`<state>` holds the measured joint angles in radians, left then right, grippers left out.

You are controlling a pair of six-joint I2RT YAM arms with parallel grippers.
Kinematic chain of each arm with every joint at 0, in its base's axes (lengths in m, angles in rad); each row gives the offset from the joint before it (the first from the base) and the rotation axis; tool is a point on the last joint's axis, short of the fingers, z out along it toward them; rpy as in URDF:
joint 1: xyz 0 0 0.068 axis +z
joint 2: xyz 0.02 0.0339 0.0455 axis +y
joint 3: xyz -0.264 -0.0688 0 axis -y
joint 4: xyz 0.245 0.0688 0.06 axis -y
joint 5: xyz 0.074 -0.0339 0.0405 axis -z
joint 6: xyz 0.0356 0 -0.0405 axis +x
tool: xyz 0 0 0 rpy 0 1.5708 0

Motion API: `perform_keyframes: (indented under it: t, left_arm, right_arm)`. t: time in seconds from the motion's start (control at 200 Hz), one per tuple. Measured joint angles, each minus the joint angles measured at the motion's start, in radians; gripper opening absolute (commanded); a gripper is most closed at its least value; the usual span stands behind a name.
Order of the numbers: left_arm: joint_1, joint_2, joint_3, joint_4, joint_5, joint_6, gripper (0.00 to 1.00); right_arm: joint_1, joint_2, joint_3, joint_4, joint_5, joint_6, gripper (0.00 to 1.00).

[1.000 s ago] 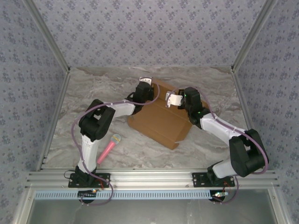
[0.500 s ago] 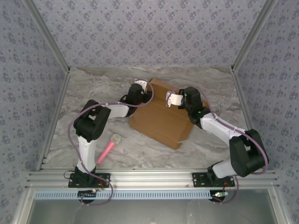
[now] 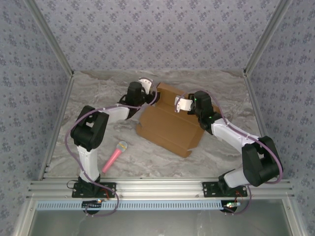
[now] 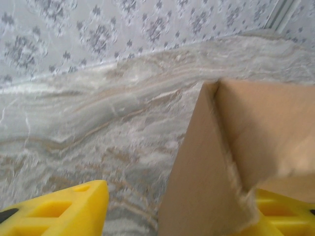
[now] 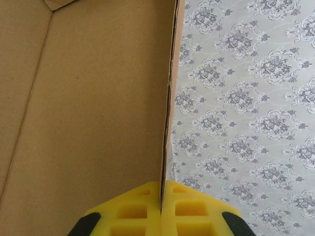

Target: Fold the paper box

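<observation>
The paper box (image 3: 170,125) is a brown cardboard sheet lying half-folded mid-table, its far walls raised. My right gripper (image 3: 181,104) is at the box's far right wall and is shut on that wall's thin upright edge (image 5: 167,113), the yellow fingers (image 5: 133,211) pressed together on it. My left gripper (image 3: 145,84) is at the box's far left corner with its jaws open. In the left wrist view the raised corner flap (image 4: 216,162) stands between the two yellow fingers (image 4: 69,209), close against the right one, unclamped.
A pink microphone-shaped toy (image 3: 114,156) lies on the marble table (image 3: 98,98) near the left arm's base. Patterned walls close in the back and both sides. An aluminium rail (image 3: 157,187) runs along the near edge.
My left gripper has opened and let go of the box's far left flap, and the left arm has swung left and back. The right gripper has stayed clamped in place.
</observation>
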<state>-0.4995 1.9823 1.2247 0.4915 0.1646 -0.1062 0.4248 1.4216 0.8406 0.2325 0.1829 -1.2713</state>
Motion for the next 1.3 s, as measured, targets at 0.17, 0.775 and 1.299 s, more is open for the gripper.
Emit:
perform_keyframes:
  t: [0.17,0.775,1.299]
  left_arm:
    - [-0.011,0.024,0.04,0.005,0.008,0.021,0.49]
    - [-0.024,0.056,0.035,0.068,0.006,0.034,0.16]
    - [-0.026,-0.006,-0.068,0.11,-0.086,0.023,0.0]
  right_arm:
    - [0.0,0.0,0.001,-0.002,0.0,0.0,0.0]
    - [-0.003,0.004,0.009,-0.013,-0.004,0.005,0.0]
    - [0.008,0.003,0.052,-0.09,-0.016,0.117,0.53]
